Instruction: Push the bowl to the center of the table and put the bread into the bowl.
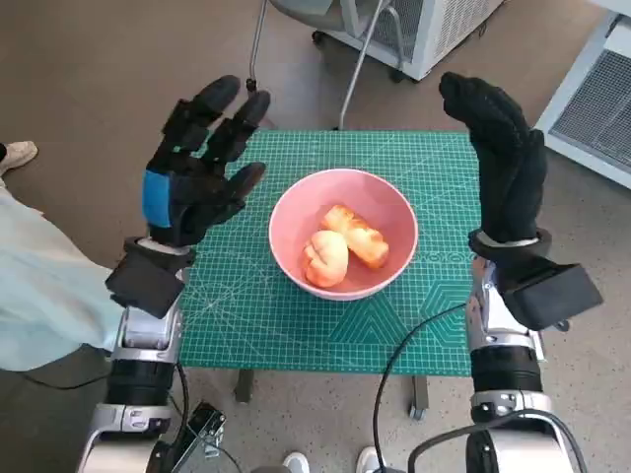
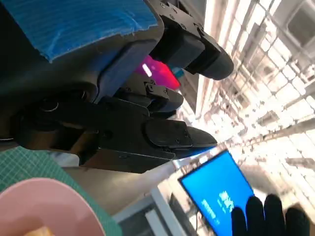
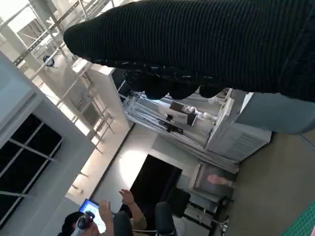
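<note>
A pink bowl [image 1: 343,233] stands near the middle of the green cutting mat [image 1: 256,315]. Two pieces of golden bread lie inside it, a round bun [image 1: 325,258] and a longer roll [image 1: 359,236]. My left hand [image 1: 200,163] is raised above the mat's left side, fingers spread, holding nothing. My right hand [image 1: 501,158] is raised over the mat's right edge, fingers close together, also empty. The left wrist view shows the bowl's rim [image 2: 47,206] below my black fingers [image 2: 162,135]. The glove [image 3: 206,44] crosses the right wrist view.
A metal chair frame [image 1: 350,69] and a white cabinet on castors [image 1: 424,30] stand beyond the table. A pale-clothed person [image 1: 39,286] is at the left edge. A black cable [image 1: 404,355] hangs off the table's front. A seated person [image 3: 123,216] shows in the right wrist view.
</note>
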Available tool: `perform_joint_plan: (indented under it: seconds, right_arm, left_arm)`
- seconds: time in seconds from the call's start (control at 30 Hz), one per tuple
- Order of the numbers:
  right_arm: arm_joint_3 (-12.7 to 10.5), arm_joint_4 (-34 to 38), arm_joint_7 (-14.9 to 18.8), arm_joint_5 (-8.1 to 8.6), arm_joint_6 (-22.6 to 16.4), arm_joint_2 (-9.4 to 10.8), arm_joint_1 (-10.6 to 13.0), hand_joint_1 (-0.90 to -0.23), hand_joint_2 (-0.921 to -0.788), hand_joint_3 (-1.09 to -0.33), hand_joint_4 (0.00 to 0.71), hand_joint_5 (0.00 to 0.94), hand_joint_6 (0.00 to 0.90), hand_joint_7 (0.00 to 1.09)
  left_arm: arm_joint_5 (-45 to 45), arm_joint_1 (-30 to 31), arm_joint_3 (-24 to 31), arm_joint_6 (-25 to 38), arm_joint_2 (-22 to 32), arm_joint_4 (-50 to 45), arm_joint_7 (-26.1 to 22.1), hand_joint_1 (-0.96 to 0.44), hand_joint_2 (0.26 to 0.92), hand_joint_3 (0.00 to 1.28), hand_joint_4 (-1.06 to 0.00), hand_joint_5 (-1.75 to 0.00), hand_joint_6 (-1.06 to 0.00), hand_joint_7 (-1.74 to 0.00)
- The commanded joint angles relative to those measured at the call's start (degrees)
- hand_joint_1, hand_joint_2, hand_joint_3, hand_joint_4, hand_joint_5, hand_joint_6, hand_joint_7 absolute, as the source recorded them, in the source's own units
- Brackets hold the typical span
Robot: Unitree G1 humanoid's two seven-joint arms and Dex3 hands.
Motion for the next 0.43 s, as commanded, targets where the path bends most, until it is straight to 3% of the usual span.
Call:
perform_joint_plan:
  seconds: [0.03,0.27,0.43]
  right_arm:
    - [0.0,0.9,-0.2,0.05,0.7,0.0,0.1,-0.458,-0.921,-0.617,0.434,0.009,0.136,0.85]
    - [0.0,1.4,0.0,-0.03,0.6,-0.1,0.0,-0.463,-0.921,-0.615,0.435,0.009,0.138,0.84]
    - [0.1,1.5,-0.4,-0.34,0.7,-0.1,0.2,-0.459,-0.921,-0.617,0.434,0.008,0.139,0.84]
  left_arm:
    - [0.4,0.8,0.0,-1.5,-0.3,0.0,1.3,-0.06,0.921,0.20,-0.52,-0.05,-0.24,-0.66]
    - [2.5,1.1,-0.8,-2.3,0.1,0.6,2.6,-0.14,0.916,0.12,-0.32,0.00,-0.07,-0.60]
    - [3.5,1.2,-1.3,-1.6,0.7,0.3,2.4,-0.17,0.916,0.09,-0.21,0.00,-0.01,-0.57]
